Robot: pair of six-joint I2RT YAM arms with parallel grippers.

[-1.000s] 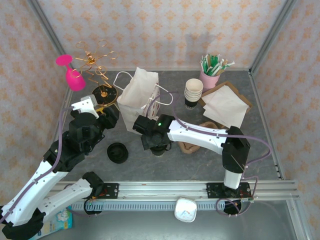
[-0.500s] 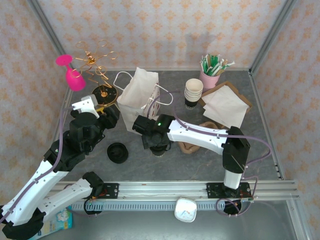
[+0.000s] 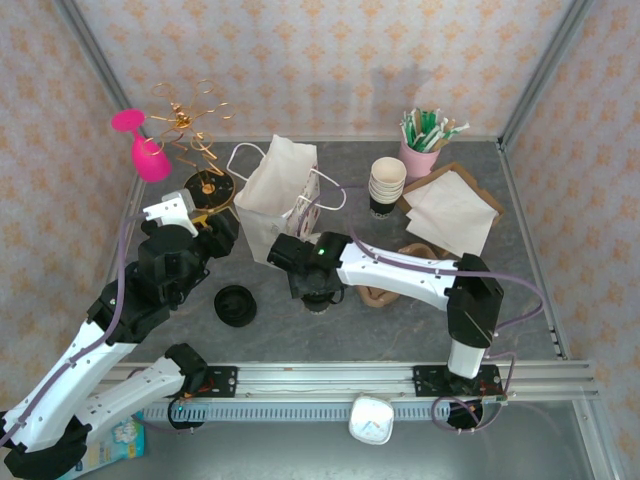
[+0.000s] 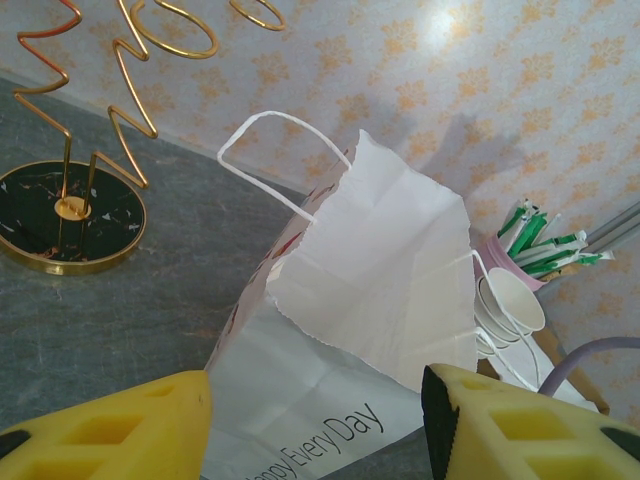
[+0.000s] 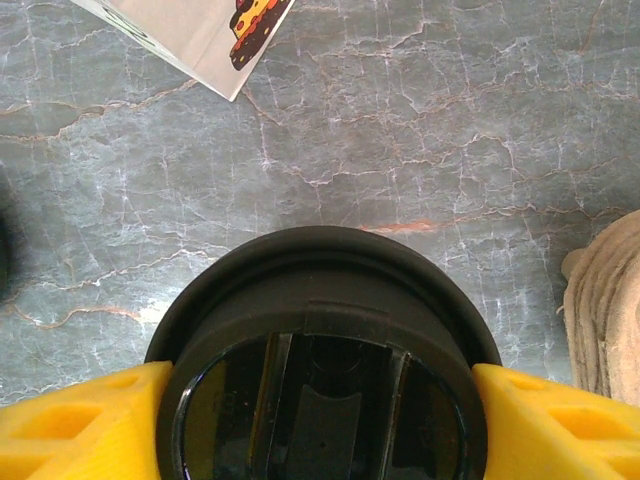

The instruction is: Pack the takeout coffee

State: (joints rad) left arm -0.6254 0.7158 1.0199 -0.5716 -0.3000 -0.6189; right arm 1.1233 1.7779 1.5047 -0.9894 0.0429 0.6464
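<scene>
The packing is barely begun, as I judge it. The takeout coffee (image 5: pixel 320 380) stands on the table (image 5: pixel 420 130), outside the white paper bag (image 3: pixel 280 190). Lifting it, carrying it to the bag's mouth and lowering it in are all left to do.

In the top view the cup sits near the centre of the frame, under the right tool (image 3: pixel 312 285) and just below and right of the bag. In the right wrist view this tool's yellow fingers (image 5: pixel 80 420) flank the lid at lower left and lower right, at or against its rim. Whether they press it firmly I cannot tell.

The left tool (image 4: pixel 315 415) stands moderately wide with nothing between its fingers. It points at the bag, which takes the middle of its view.

The coffee is a dark cup under a round black lid. The lid is glossy, with a raised rim and a moulded sip tab, and it looks seated level.
</scene>
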